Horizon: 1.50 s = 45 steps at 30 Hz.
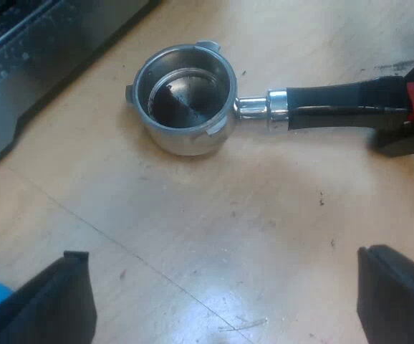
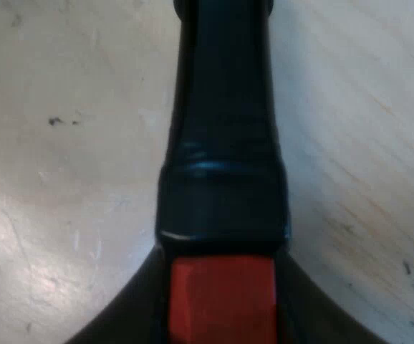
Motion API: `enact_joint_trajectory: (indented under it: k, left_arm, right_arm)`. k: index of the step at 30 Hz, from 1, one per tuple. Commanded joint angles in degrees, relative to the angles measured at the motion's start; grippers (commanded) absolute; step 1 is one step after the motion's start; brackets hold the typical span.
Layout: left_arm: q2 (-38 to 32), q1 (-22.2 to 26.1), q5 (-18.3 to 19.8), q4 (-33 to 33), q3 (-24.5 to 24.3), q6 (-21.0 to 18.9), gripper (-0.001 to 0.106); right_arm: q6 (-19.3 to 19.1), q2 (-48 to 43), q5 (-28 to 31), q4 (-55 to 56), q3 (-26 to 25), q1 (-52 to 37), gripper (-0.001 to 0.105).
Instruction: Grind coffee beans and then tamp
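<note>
The left end effector [image 1: 225, 297] hung spread above the pale wooden table [image 1: 264, 215]; the right end effector [image 2: 221, 322] pinched the red-tipped dark handle [image 2: 221, 143] of the round metal holder [image 1: 185, 97].

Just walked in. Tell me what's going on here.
The metal holder lies on the table close to the espresso machine. Its basket looks empty. The right tool appears shut on the red end of the handle. The left tool hangs open above the table near the holder, gripping nothing. Grinding and tamping look not yet done.
</note>
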Motion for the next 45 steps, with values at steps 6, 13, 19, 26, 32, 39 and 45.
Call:
enact_joint_trajectory:
  k: [6,13,19,26,32,39,45]
  left_arm:
    - [-0.1,-0.5,-0.5,-0.8,-0.1,0.4,0.077]
    - [-0.1,-0.5,-0.5,-0.8,-0.1,0.4,0.077]
    - [-0.1,-0.5,-0.5,-0.8,-0.1,-0.1,0.077]
    - [-0.1,-0.5,-5.9,2.3,-4.2,-0.1,0.077]
    - [-0.1,-0.5,-9.9,5.7,-9.2,-0.1,0.077]
    - [-0.1,-0.5,-12.7,12.7,-15.8,-0.1,0.077]
    - [-0.1,-0.5,-12.5,17.5,-19.1,-2.9,0.077]
  right_arm:
    - [-0.1,-0.1,-2.0,3.7,-0.4,-0.1,0.043]
    - [0.2,-0.6,-4.8,10.8,-0.6,-0.1,0.059]
    - [0.2,-5.1,-5.8,22.9,-2.6,-0.1,0.059]
    - [-2.1,-14.9,-4.8,31.7,-7.8,0.1,0.059]
    - [-7.5,-22.6,-2.8,29.4,-11.7,0.1,0.059]
    - [-14.1,-26.4,-3.1,18.0,-12.2,0.1,0.059]
    - [-15.2,-23.0,-2.8,10.0,-12.2,0.1,0.059]
